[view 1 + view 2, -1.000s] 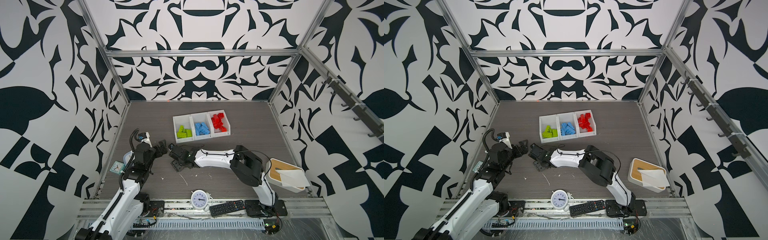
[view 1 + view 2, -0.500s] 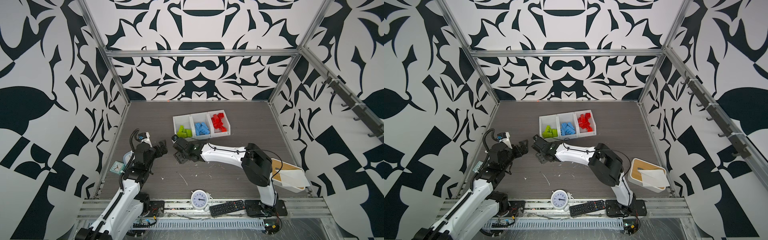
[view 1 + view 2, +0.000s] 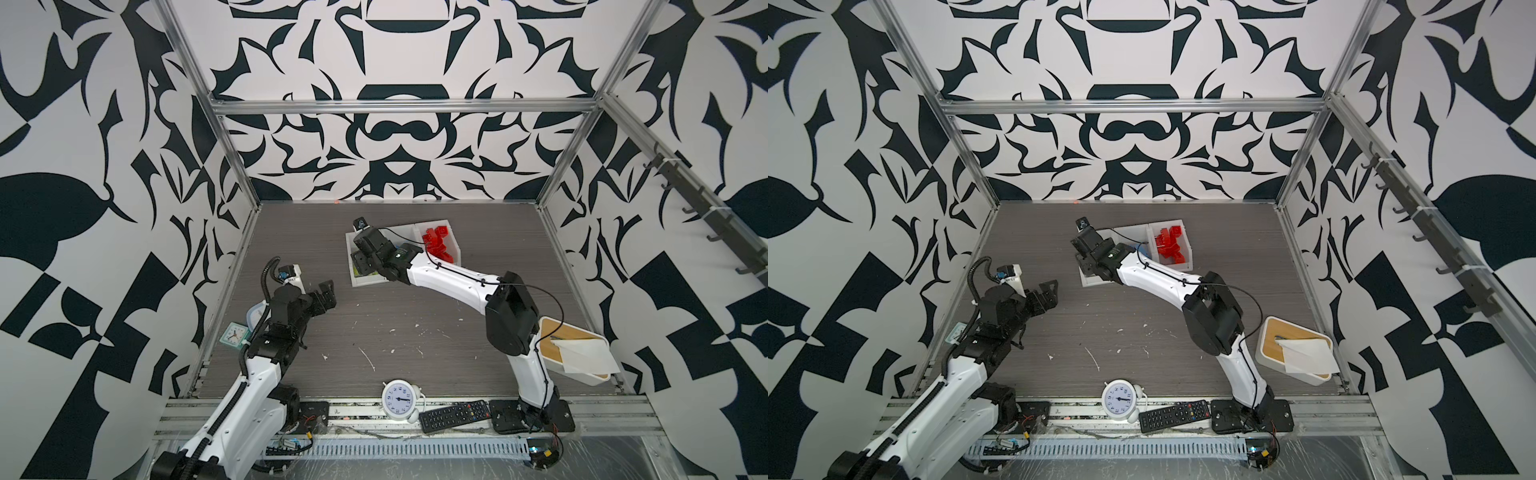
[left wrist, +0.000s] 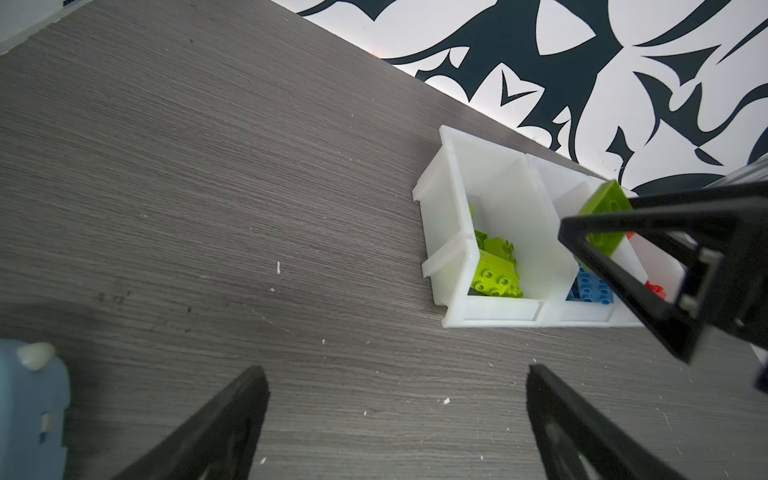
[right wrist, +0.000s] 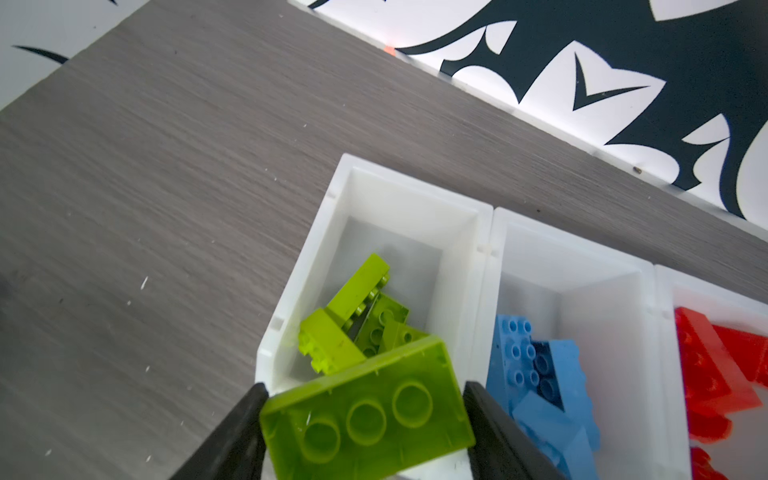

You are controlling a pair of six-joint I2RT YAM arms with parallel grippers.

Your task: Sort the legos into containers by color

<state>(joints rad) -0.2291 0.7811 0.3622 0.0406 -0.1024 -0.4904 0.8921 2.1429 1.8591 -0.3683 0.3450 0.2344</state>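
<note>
Grey wood-grain tabletop (image 3: 415,332) carrying the containers (image 5: 415,183), three white open-top bins joined in a row towards the back. The right gripper (image 3: 363,259) reaches across the middle to stand over the leftmost bin in both top views. The left gripper (image 3: 326,293) hangs over bare tabletop on the left, well apart from the containers, its jaws spread wide with nothing between them. The right gripper is clamped on a lime green lego (image 5: 365,411), gripped across its ends with the hollow underside facing the wrist camera, raised above the near rim of that bin. Inside lie the green legos (image 5: 353,324). The middle bin holds the blue legos (image 5: 536,365), the far bin the red legos (image 5: 706,374).
</note>
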